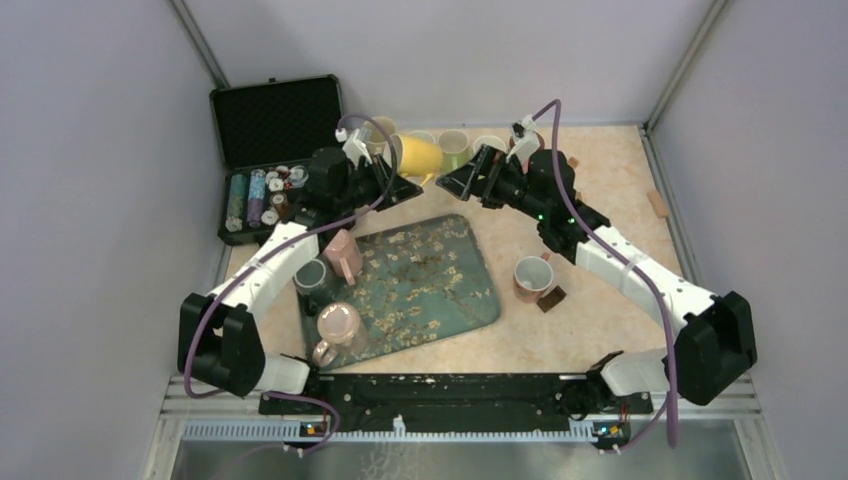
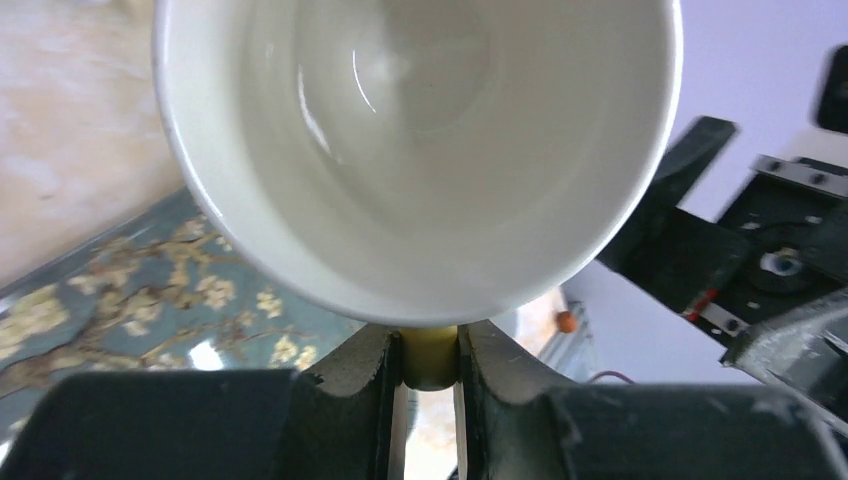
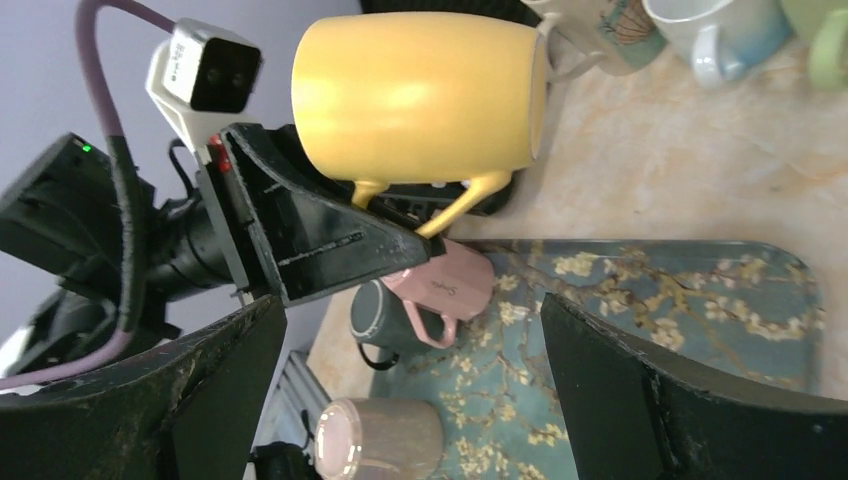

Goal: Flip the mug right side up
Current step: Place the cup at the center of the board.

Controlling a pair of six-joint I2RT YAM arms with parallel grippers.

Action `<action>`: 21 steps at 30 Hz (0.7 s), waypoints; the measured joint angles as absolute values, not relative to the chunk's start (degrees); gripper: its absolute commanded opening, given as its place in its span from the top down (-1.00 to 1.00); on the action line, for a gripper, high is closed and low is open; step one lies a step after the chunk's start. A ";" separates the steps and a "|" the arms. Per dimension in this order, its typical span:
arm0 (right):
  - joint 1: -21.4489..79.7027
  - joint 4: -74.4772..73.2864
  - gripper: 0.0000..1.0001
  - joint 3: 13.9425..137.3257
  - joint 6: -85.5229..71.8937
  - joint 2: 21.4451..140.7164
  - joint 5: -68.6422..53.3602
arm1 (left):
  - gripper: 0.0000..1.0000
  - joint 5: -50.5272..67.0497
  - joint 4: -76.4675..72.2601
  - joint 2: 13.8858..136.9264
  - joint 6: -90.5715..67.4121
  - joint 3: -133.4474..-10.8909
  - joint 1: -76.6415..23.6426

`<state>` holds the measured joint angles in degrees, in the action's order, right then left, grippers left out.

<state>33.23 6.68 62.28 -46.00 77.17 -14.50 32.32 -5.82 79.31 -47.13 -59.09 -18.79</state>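
A yellow mug [image 1: 418, 157] with a white inside [image 2: 420, 130] hangs on its side above the table's far middle, just beyond the blossom-patterned tray [image 1: 430, 280]. My left gripper [image 1: 397, 187] is shut on its yellow handle [image 2: 432, 355], and the mug's mouth faces the left wrist camera. In the right wrist view the yellow mug [image 3: 420, 95] lies level with its handle pointing down into the left fingers [image 3: 330, 250]. My right gripper [image 1: 455, 180] stands open just right of the mug and apart from it, with nothing between its fingers [image 3: 680, 400].
On the tray's left side are a pink mug [image 1: 343, 255], a dark grey mug [image 1: 315, 280] and a pinkish glass mug [image 1: 338, 325]. A brown mug [image 1: 533, 277] stands right of the tray. More mugs [image 1: 455, 148] line the back. A black case of chips [image 1: 270, 150] sits far left.
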 measured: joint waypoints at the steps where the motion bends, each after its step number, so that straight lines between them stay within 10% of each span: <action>1: 33.26 5.32 -0.98 62.28 -44.93 76.60 -13.93 | 1.00 31.11 -2.90 79.31 -45.15 -60.18 -18.79; 21: 33.26 -6.87 -0.98 62.33 -34.65 67.44 -5.43 | 1.00 11.84 29.21 97.43 -20.49 -81.23 -19.94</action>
